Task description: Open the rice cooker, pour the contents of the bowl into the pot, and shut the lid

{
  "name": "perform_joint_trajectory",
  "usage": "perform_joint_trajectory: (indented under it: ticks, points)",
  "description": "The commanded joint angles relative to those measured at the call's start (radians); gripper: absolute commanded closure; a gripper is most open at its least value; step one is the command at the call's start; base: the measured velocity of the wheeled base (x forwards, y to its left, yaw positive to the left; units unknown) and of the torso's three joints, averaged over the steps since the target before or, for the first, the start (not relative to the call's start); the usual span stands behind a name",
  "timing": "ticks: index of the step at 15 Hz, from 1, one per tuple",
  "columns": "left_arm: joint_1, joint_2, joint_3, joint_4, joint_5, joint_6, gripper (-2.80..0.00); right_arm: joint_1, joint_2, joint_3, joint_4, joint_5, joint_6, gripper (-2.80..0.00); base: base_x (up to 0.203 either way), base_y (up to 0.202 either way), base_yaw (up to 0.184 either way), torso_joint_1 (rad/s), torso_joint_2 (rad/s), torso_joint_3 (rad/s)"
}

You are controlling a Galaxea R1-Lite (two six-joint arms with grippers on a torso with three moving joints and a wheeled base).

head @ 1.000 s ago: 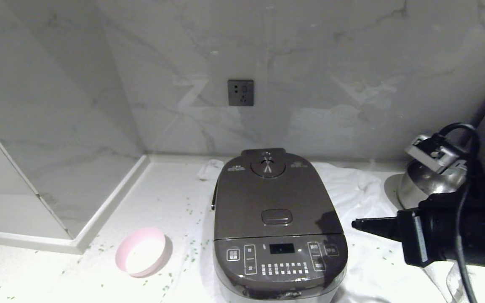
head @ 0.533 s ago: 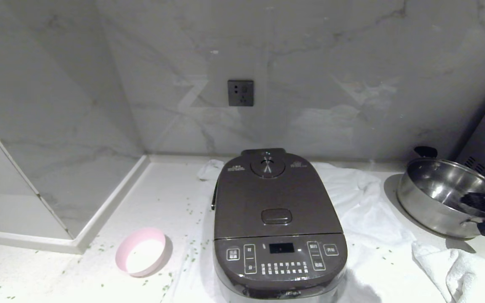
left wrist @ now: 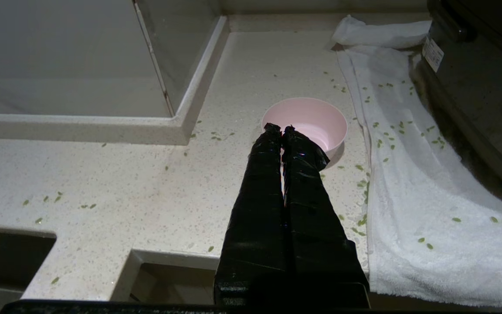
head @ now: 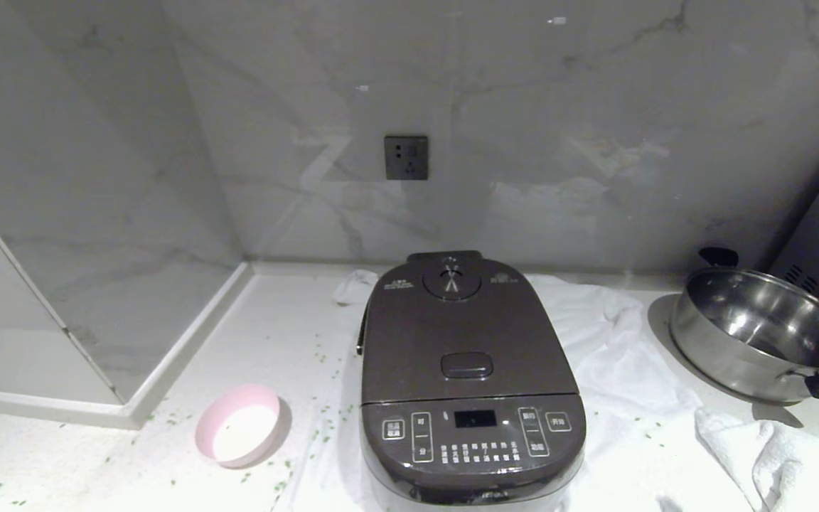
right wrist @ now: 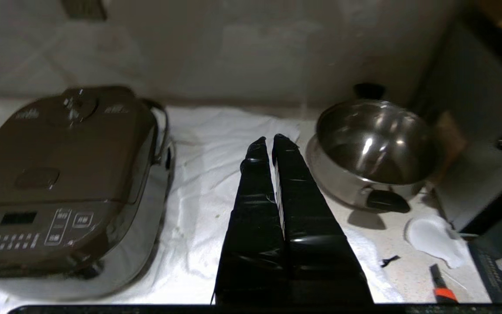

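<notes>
Both pincers, left (left wrist: 282,129) and right (right wrist: 272,140), clenched, empty; bowl (head: 240,425) looks emptied, rice cooker (head: 469,380) lid (head: 465,333) down: task seemingly complete.

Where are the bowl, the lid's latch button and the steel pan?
bowl (head: 239,425): head view, on its white inside.
latch button (head: 466,365): head view, centre of the oval on the closed lid.
steel pan (head: 765,323): head view, on its shiny inner wall.
</notes>
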Motion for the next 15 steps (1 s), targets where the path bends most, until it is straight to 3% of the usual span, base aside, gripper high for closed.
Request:
perform_joint_trajectory:
  ticks: [1, 6, 9, 11, 13, 15]
  points:
    - [0.001, -0.005, 0.0, -0.001, -0.002, 0.0, 0.0, -0.088, -0.141, 0.02, 0.001, 0.022, -0.001, 0.0, 0.0, 0.0, 0.0, 0.0, 0.0, 0.0]
    - [0.001, -0.005, 0.0, -0.001, 0.0, 0.0, 0.0, -0.201, -0.406, 0.148, 0.005, 0.103, -0.033, 0.0, 0.0, 0.0, 0.0, 0.0, 0.0, 0.0]
    - [0.001, -0.005, 0.0, -0.001, 0.0, -0.001, 0.0, -0.213, -0.558, 0.332, 0.004, 0.219, -0.045, 0.0, 0.0, 0.0, 0.0, 0.0, 0.0, 0.0]
    - [0.001, -0.005, 0.0, -0.001, 0.002, -0.004, 0.0, -0.215, -0.574, 0.5, -0.032, 0.255, -0.048, 0.0, 0.0, 0.0, 0.0, 0.0, 0.0, 0.0]
    - [0.001, -0.005, 0.0, -0.001, 0.002, -0.024, 0.0, -0.215, -0.579, 0.711, -0.176, 0.283, -0.064, 0.0, 0.0, 0.0, 0.0, 0.0, 0.0, 0.0]
    - [0.001, -0.005, 0.0, -0.001, 0.002, -0.024, 0.0, -0.214, -0.582, 0.866, -0.404, 0.295, -0.081, 0.0, 0.0, 0.0, 0.0, 0.0, 0.0, 0.0]
